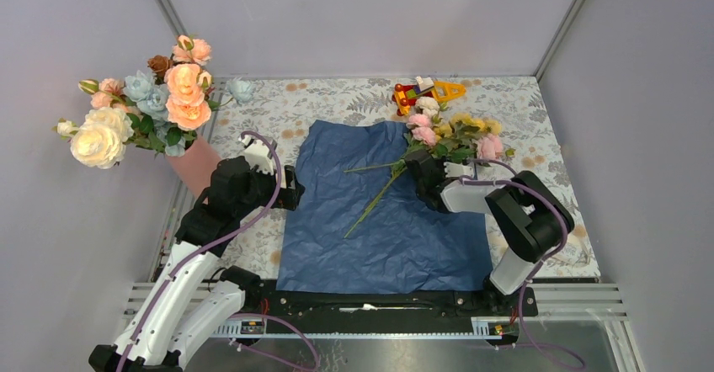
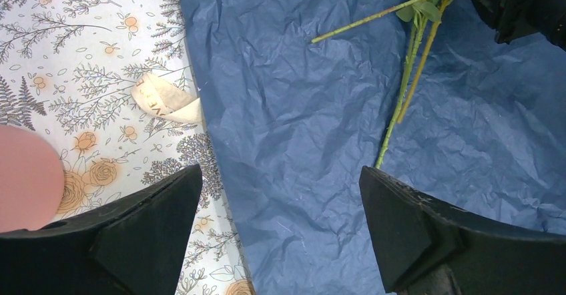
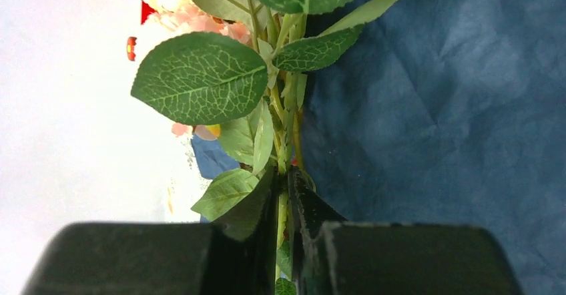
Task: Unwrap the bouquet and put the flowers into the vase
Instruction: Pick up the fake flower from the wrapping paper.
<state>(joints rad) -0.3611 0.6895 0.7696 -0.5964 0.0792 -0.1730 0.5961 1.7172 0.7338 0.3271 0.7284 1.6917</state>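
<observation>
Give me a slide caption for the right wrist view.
Right tool pinches leafy flower stems over the spread, crinkled navy wrapping paper.

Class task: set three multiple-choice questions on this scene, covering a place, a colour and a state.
1. Where is the ribbon? A in the vase; B on the table beside the paper; C on the paper.
2. The paper's colour? A navy; B red; C green.
3. The left claw is? A shut on a stem; B shut on the ribbon; C open.
B: it lies just off the paper's edge. A: the sheet is navy. C: its fingers stand wide apart, empty.
</observation>
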